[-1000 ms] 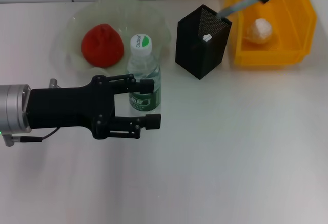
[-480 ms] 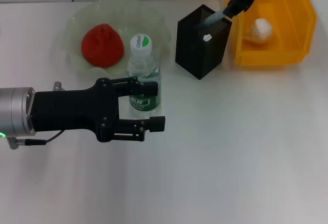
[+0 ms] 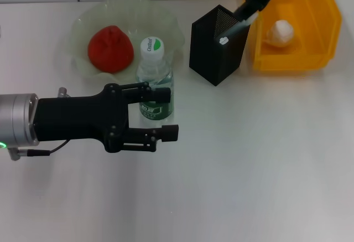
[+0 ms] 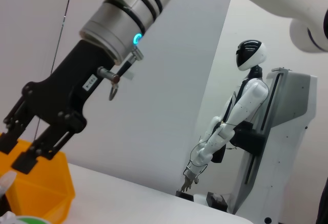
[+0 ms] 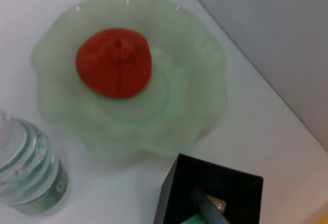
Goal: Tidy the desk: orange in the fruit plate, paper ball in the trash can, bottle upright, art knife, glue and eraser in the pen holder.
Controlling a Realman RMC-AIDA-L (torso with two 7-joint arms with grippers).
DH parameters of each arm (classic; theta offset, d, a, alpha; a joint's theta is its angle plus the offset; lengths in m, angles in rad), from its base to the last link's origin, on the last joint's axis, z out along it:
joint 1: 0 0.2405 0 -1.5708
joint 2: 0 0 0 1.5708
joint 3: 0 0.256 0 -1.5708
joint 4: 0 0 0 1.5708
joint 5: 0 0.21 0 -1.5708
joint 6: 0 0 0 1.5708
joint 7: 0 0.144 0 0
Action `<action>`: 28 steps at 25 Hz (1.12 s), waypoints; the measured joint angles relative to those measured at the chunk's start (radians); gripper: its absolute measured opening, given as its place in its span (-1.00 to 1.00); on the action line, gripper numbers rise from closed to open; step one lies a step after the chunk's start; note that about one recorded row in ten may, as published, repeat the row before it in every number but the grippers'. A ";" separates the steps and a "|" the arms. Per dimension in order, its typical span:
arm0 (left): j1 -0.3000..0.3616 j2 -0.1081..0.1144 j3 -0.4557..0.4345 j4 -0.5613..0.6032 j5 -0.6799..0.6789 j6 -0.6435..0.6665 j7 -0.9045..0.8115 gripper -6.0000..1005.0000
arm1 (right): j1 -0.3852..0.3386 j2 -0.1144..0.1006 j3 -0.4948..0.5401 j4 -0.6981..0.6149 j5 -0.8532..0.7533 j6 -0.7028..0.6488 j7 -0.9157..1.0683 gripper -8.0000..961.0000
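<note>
The bottle (image 3: 155,81) stands upright on the desk in front of the fruit plate (image 3: 166,20). My left gripper (image 3: 165,113) is open, with its fingers high above the desk in front of the bottle. The orange (image 3: 110,48) lies in the plate. The paper ball (image 3: 280,31) lies in the yellow trash can (image 3: 310,59). My right gripper (image 3: 253,3) is over the black mesh pen holder (image 3: 213,59), opening around a slim grey art knife (image 3: 239,21) whose tip is inside the holder. A small white item (image 3: 223,40) shows inside the holder. I cannot make out the eraser.
The right wrist view shows the plate (image 5: 195,80), the orange (image 5: 114,62), the bottle (image 5: 31,172) and the holder's rim (image 5: 174,193) with the knife (image 5: 205,208) in it. The left wrist view shows my right gripper (image 4: 15,152) above the trash can (image 4: 41,193). Bare white desk lies in front.
My right gripper has come down and left, bringing the art knife's tip from above the pen holder into it. My left gripper has shifted slightly right beside the bottle.
</note>
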 joint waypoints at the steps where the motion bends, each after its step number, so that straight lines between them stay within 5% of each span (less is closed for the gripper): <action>1: 0.000 0.000 0.000 0.000 0.000 0.000 0.000 0.62 | -0.023 0.007 0.003 -0.042 0.011 -0.014 -0.003 -0.41; 3: 0.000 0.000 0.000 0.000 0.000 0.000 0.000 0.62 | -0.100 0.019 0.005 -0.167 0.068 -0.054 -0.010 -0.28; 4: 0.000 0.001 0.000 0.000 0.000 0.000 0.000 0.62 | -0.216 0.022 0.007 -0.331 0.183 -0.108 -0.017 -0.20; 5: 0.000 0.001 0.000 0.000 0.000 0.000 0.000 0.62 | -0.216 0.022 0.007 -0.331 0.183 -0.108 -0.017 -0.11; 9: 0.011 0.036 0.000 0.004 0.006 0.002 -0.010 0.62 | -0.494 -0.004 0.029 -0.562 0.547 -0.217 -0.076 0.21; 11: 0.015 0.049 0.000 0.004 0.007 0.005 -0.012 0.62 | -0.623 -0.012 0.078 -0.574 0.732 -0.277 -0.166 0.36; 15: 0.018 0.068 0.000 0.004 0.011 0.006 -0.023 0.62 | -0.822 -0.022 0.222 -0.378 1.030 -0.446 -0.455 0.57; 22: 0.010 0.078 -0.002 0.022 0.059 0.006 -0.056 0.62 | -0.867 -0.096 0.306 0.338 1.065 -0.548 -0.995 0.57; 25: 0.008 0.076 -0.004 0.030 0.079 0.005 -0.067 0.62 | -0.868 -0.074 0.304 0.469 1.017 -0.533 -1.082 0.57; 28: 0.011 0.075 -0.007 0.032 0.083 0.006 -0.069 0.62 | -0.856 -0.045 0.307 0.440 0.941 -0.530 -1.083 0.57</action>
